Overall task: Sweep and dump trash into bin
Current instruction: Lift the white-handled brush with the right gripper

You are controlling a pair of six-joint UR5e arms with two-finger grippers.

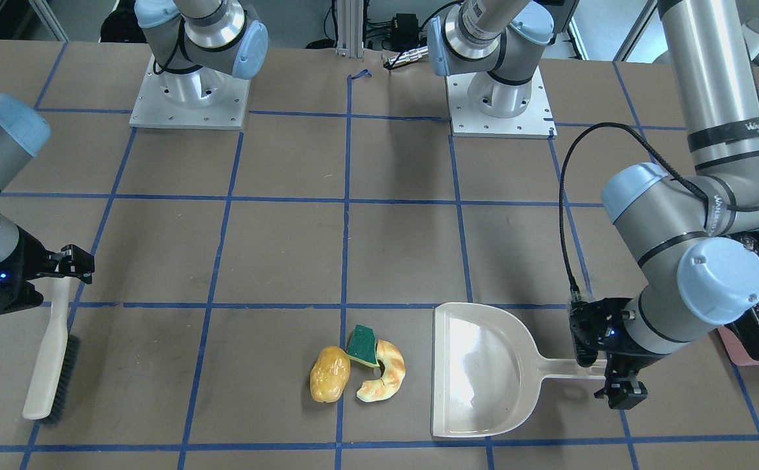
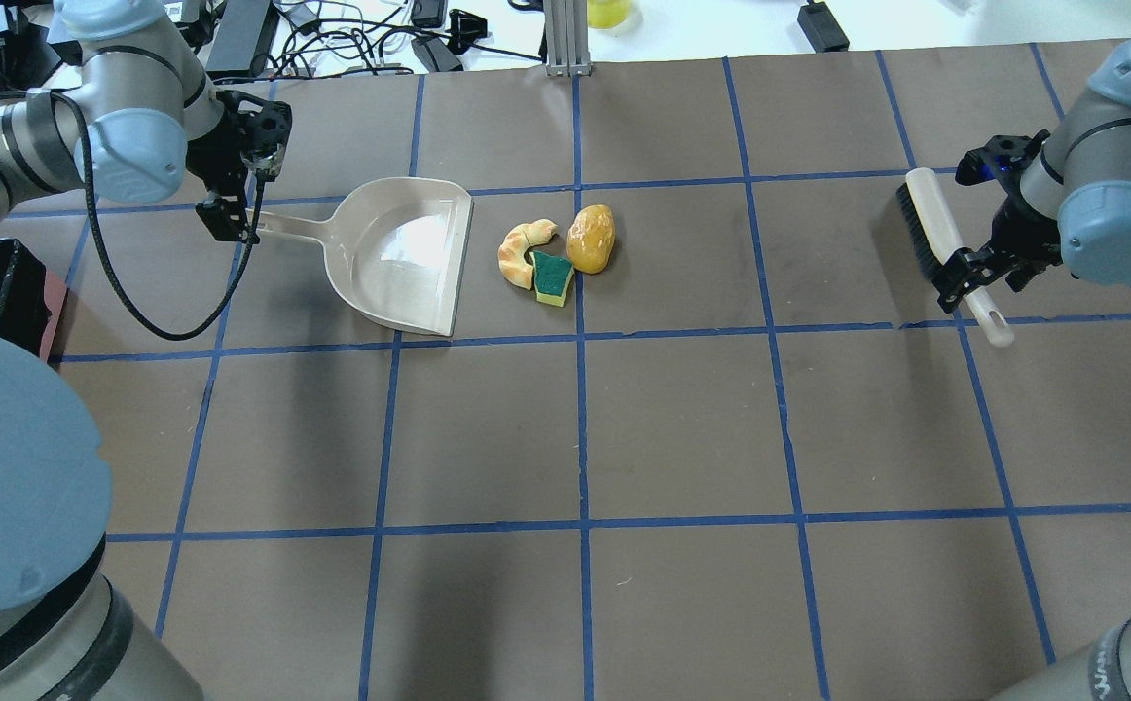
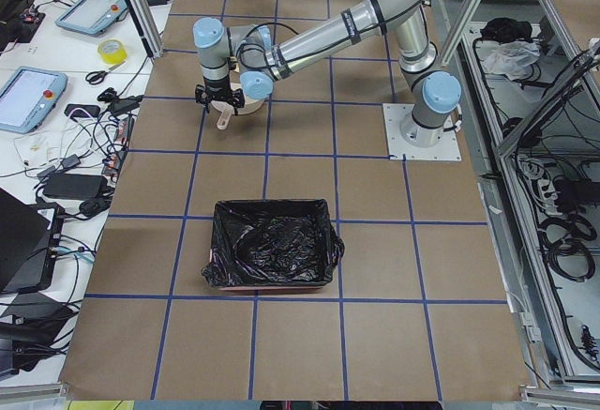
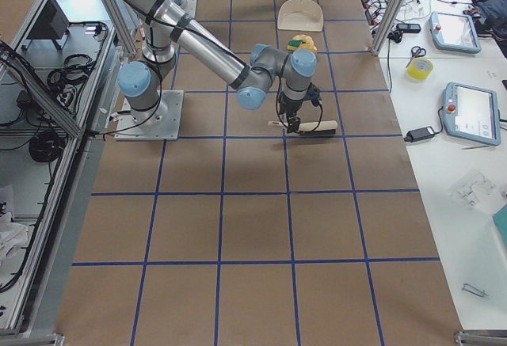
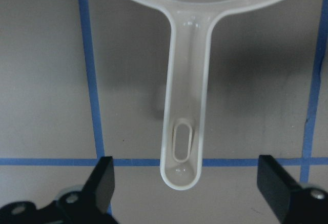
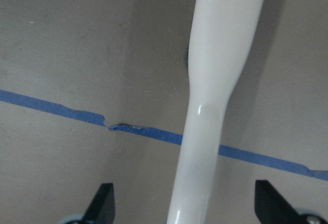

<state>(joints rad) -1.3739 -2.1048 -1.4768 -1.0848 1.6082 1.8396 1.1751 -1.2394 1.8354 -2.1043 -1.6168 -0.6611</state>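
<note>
Trash (image 2: 551,251) between left tool (image 2: 242,198) and right tool (image 2: 971,222)

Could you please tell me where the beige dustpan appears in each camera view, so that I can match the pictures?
Front-facing: dustpan lower centre-right, handle pointing right.
Overhead: upper left of centre.
Exterior left: only a beige bit shows, upper left, mostly hidden.
Exterior right: top centre.
Left wrist: handle fills the centre.
Right wrist: not in it.
Shared landmark: the trash just off its open edge.
</note>
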